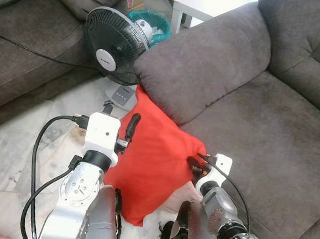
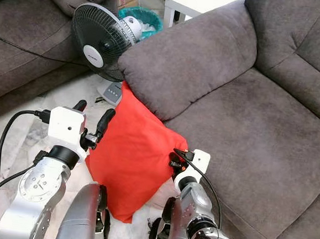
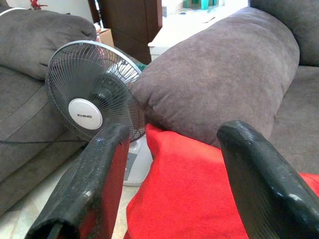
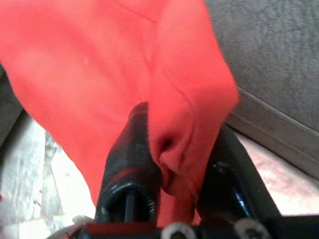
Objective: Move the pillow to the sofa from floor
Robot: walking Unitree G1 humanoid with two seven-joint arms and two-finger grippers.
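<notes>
Red soft pillow (image 1: pixel 151 163) bunched in right tool (image 4: pixel 174 164)

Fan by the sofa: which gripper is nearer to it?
Left. The left gripper hangs open at the red pillow's edge, close before the fan; the right gripper pinches the pillow's sofa-side corner, farther off.

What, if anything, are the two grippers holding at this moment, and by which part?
The right gripper is shut on the red pillow, pinching a fold of fabric at its edge beside the sofa. The left gripper is open over the pillow, holding nothing.
</notes>
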